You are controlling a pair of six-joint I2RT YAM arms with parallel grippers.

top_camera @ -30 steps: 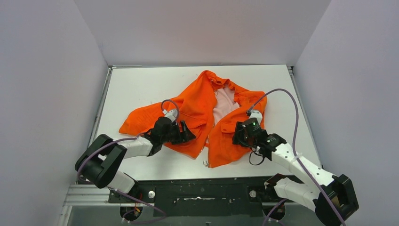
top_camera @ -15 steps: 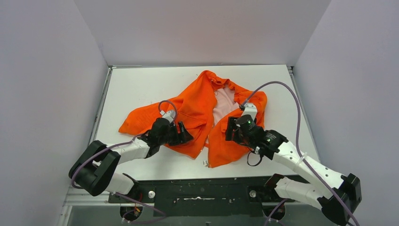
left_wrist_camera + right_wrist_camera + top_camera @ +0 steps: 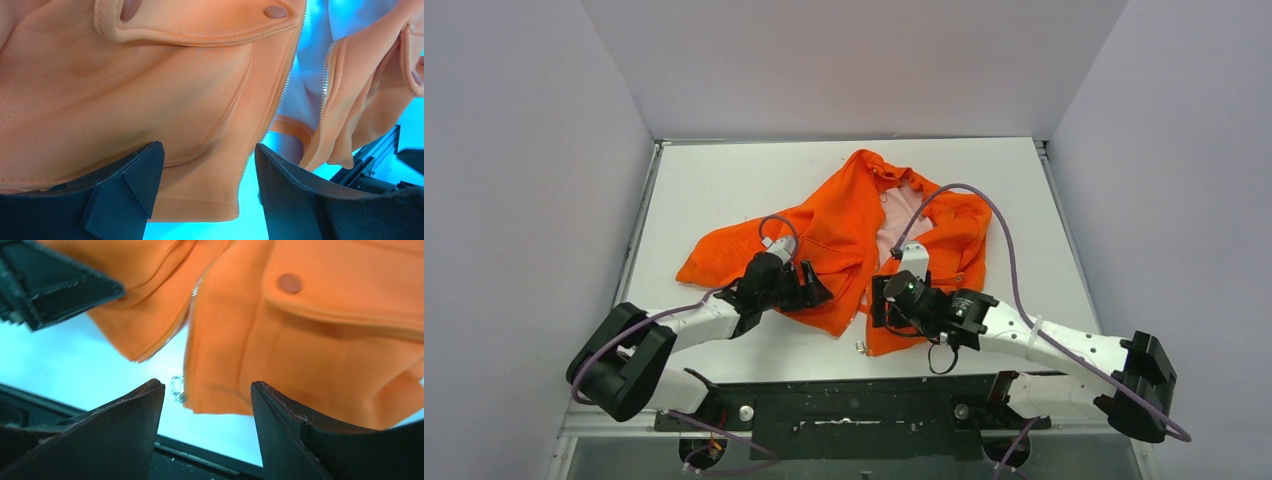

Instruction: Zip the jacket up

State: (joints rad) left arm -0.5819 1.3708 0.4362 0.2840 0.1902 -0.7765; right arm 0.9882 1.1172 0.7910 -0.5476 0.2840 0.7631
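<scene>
The orange jacket (image 3: 834,225) lies unzipped on the white table, its pale pink lining (image 3: 900,222) showing between the front panels. My left gripper (image 3: 816,284) is open over the left panel's bottom corner; in the left wrist view that hem corner (image 3: 200,200) lies between the fingers (image 3: 125,192), with the zipper teeth (image 3: 280,95) running along its edge. My right gripper (image 3: 879,305) is open well above the right panel's lower hem (image 3: 225,400). The clear zipper slider (image 3: 176,386) sits at that panel's bottom corner, below the fingertips (image 3: 135,420). It also shows in the top view (image 3: 861,347).
The table's black front rail (image 3: 854,395) runs just below the jacket hem. Grey walls close in the left, right and back. A purple cable (image 3: 984,215) loops over the jacket's right shoulder. The left gripper's finger (image 3: 55,285) shows in the right wrist view.
My right gripper has moved left and nearer, from the right chest pocket to well above the right panel's bottom hem. My left gripper has barely shifted.
</scene>
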